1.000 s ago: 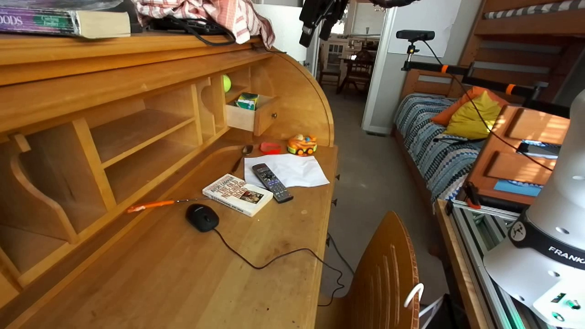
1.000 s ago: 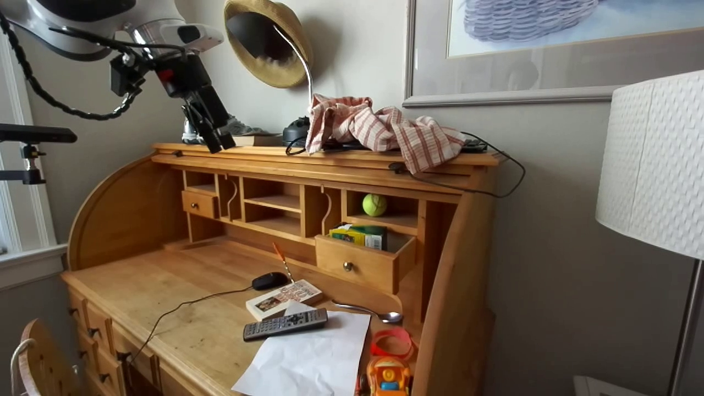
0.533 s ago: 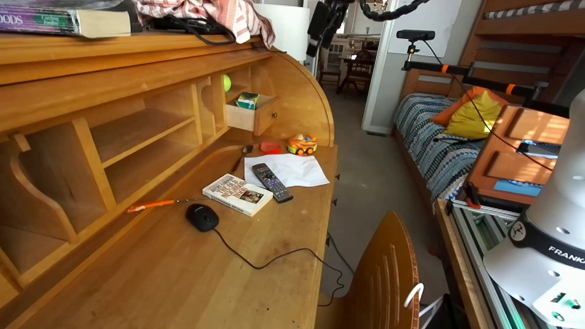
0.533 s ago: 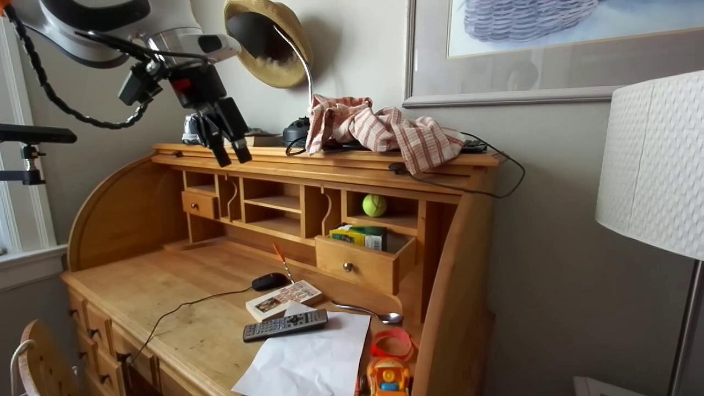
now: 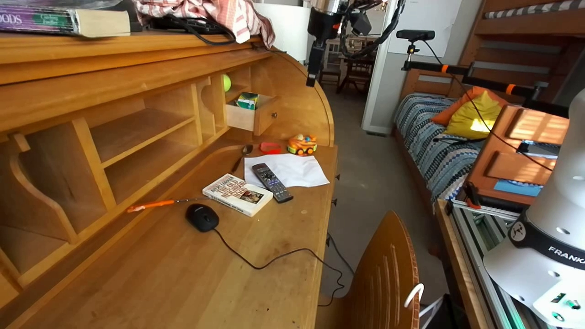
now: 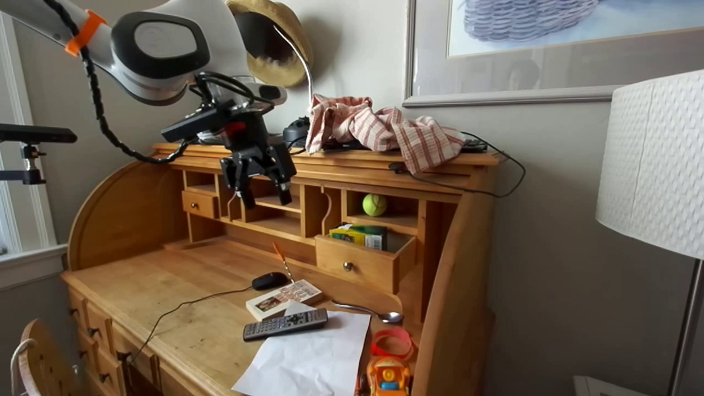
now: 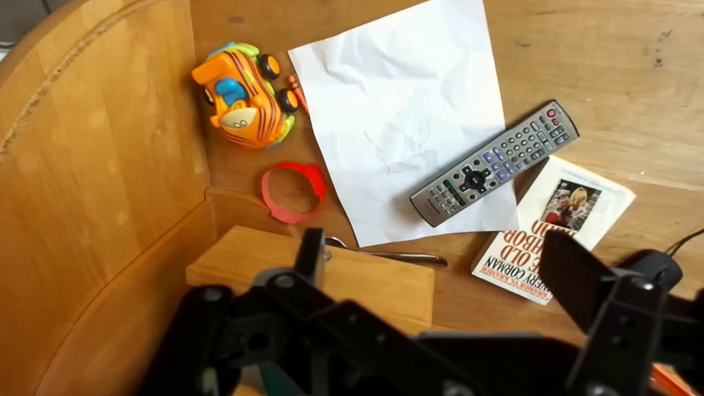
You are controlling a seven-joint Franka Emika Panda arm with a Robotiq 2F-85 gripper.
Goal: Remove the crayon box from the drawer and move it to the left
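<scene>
The green and yellow crayon box (image 6: 357,236) lies in the pulled-out wooden drawer (image 6: 369,270), its top above the drawer's rim. Both also show in an exterior view, the box (image 5: 247,100) and the drawer (image 5: 240,118). My gripper (image 6: 266,200) is open and empty, pointing down, above the desk and apart from the drawer. In the wrist view its fingers (image 7: 434,253) are wide apart, with the drawer front (image 7: 379,283) below the left one. Only a dark green sliver (image 7: 275,379) shows there behind the gripper; most of the box is hidden.
A tennis ball (image 6: 374,205) sits in the cubby above the drawer. The desk holds a remote (image 7: 495,162), book (image 7: 511,264), paper (image 7: 401,110), spoon (image 6: 389,317), red band (image 7: 294,192), toy car (image 7: 245,96) and mouse (image 6: 269,281). The desk's curved side (image 6: 462,286) stands beside the drawer.
My gripper has come down and swung toward the drawer, and its fingers now point more straight down. The crayon box, drawer and desk items have not moved.
</scene>
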